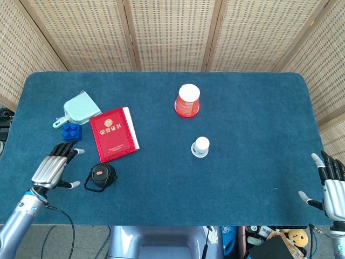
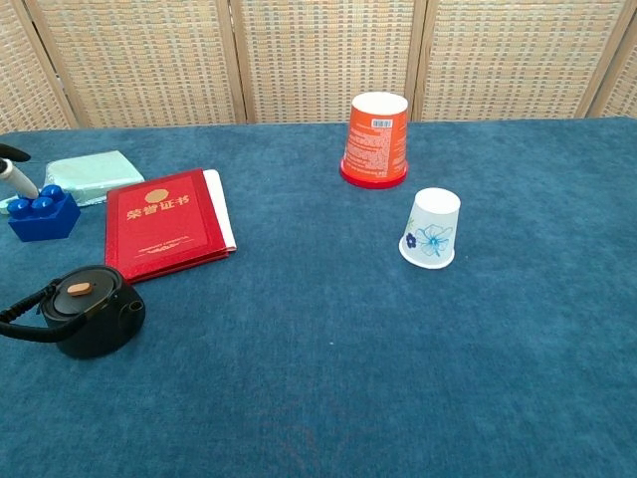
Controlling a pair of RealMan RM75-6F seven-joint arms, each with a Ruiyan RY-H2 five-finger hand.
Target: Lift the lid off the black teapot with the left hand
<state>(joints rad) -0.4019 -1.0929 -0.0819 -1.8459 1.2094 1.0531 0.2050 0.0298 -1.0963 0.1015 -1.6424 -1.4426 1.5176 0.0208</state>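
Observation:
The black teapot (image 1: pixel 102 176) (image 2: pixel 92 313) stands near the table's front left edge with its lid (image 2: pixel 82 293) on; the lid has a small tan knob. My left hand (image 1: pixel 53 167) hovers just left of the teapot, fingers spread and holding nothing, a short gap apart from it. In the chest view only a fingertip (image 2: pixel 12 171) shows at the left edge. My right hand (image 1: pixel 332 184) hangs at the table's front right corner, fingers apart and empty; the chest view does not show it.
A red booklet (image 1: pixel 112 134) lies just behind the teapot. A blue block (image 1: pixel 70 131) and a pale green dustpan (image 1: pixel 80 107) sit behind my left hand. An upturned red cup (image 1: pixel 187 100) and a small white floral cup (image 1: pixel 200 147) stand mid-table.

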